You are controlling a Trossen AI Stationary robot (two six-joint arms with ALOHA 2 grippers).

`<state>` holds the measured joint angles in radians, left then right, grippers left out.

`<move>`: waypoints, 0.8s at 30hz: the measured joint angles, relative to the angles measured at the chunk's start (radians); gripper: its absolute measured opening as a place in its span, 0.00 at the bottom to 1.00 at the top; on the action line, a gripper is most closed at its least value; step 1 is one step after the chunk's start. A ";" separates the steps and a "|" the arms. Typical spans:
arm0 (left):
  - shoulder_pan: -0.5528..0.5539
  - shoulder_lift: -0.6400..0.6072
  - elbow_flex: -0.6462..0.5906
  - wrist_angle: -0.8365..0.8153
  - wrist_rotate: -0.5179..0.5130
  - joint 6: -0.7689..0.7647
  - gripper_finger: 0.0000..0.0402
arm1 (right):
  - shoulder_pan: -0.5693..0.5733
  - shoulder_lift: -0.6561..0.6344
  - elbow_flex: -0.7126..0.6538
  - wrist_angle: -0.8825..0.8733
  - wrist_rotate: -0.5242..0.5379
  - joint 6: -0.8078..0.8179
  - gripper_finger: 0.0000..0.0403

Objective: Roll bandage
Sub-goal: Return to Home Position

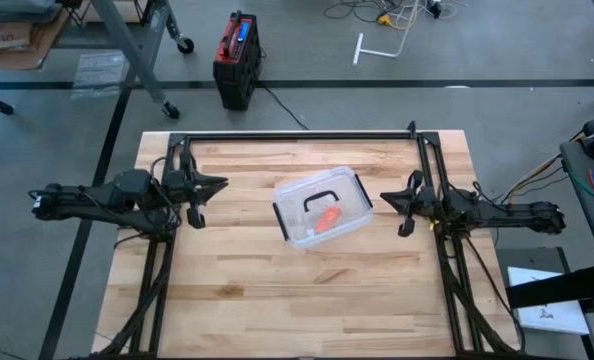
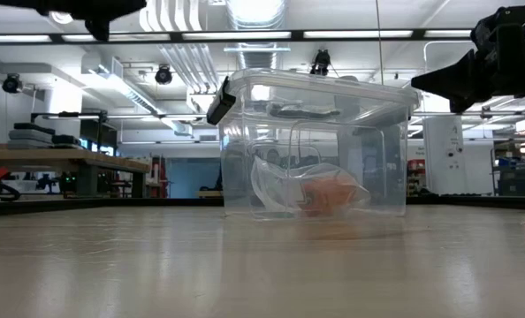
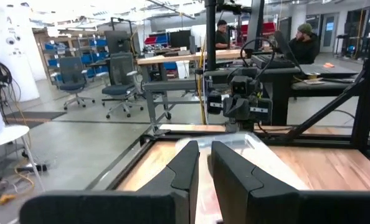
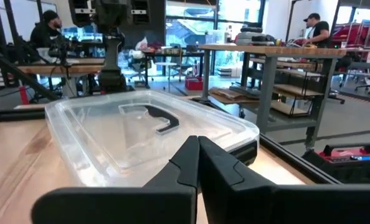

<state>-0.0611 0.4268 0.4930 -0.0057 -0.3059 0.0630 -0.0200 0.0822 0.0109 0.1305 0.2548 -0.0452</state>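
Lidded bin (image 1: 295,192), frame centre; bandage (image 1: 327,219) inside. Left hand (image 3: 203,150) slightly apart; right hand (image 4: 197,142) together. Risk: homing arm clips bin, shoving it.

Clear lidded bin (image 1: 289,203), black handle (image 1: 323,190), on wooden table (image 1: 277,300): between left fingers (image 1: 211,184) and right fingers (image 1: 391,199), touching neither. Red-black case (image 1: 239,58) on floor, well beyond both.

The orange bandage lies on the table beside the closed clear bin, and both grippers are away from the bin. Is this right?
Not quite. The high view shows the orange bandage inside the closed clear bin, not beside it. The left gripper and right gripper are indeed away from it.
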 joint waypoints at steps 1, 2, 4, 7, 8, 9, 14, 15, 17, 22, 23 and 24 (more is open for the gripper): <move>0.000 -0.011 -0.027 0.030 0.000 -0.007 0.09 | 0.000 0.000 0.000 -0.002 0.000 0.000 0.00; 0.000 -0.022 -0.053 0.050 0.000 -0.017 0.09 | 0.000 0.000 0.000 -0.003 0.000 0.000 0.00; 0.000 -0.044 -0.104 0.096 -0.002 -0.032 0.09 | 0.000 0.000 0.000 -0.003 0.000 0.000 0.01; 0.000 -0.065 -0.159 0.110 -0.035 -0.041 0.09 | 0.000 0.000 0.000 -0.004 0.009 -0.005 0.00; 0.000 -0.070 -0.178 0.108 -0.038 -0.036 0.09 | 0.000 0.000 0.000 -0.003 0.009 -0.014 0.00; 0.000 -0.075 -0.196 0.102 -0.042 -0.022 0.09 | 0.000 0.000 0.000 -0.005 0.009 -0.027 0.00; 0.000 -0.076 -0.277 0.102 -0.045 -0.006 0.09 | 0.000 0.000 0.000 -0.040 0.009 -0.042 0.01; 0.000 -0.075 -0.292 0.114 -0.045 -0.015 0.09 | 0.000 0.000 0.000 -0.048 0.010 -0.042 0.01; 0.000 -0.076 -0.327 0.167 -0.046 -0.021 0.09 | 0.000 0.000 0.000 -0.067 0.009 -0.042 0.00; 0.000 -0.076 -0.429 0.332 -0.052 -0.020 0.09 | 0.000 0.000 0.000 -0.072 0.009 -0.044 0.01; 0.000 -0.075 -0.451 0.366 -0.052 -0.020 0.09 | 0.000 0.000 0.000 -0.072 0.009 -0.044 0.01; 0.000 -0.075 -0.474 0.401 -0.053 -0.020 0.09 | 0.000 0.000 0.000 -0.072 0.009 -0.044 0.01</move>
<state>-0.0612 0.3519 0.0193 0.3951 -0.3587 0.0425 -0.0200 0.0822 0.0109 0.0587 0.2642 -0.0895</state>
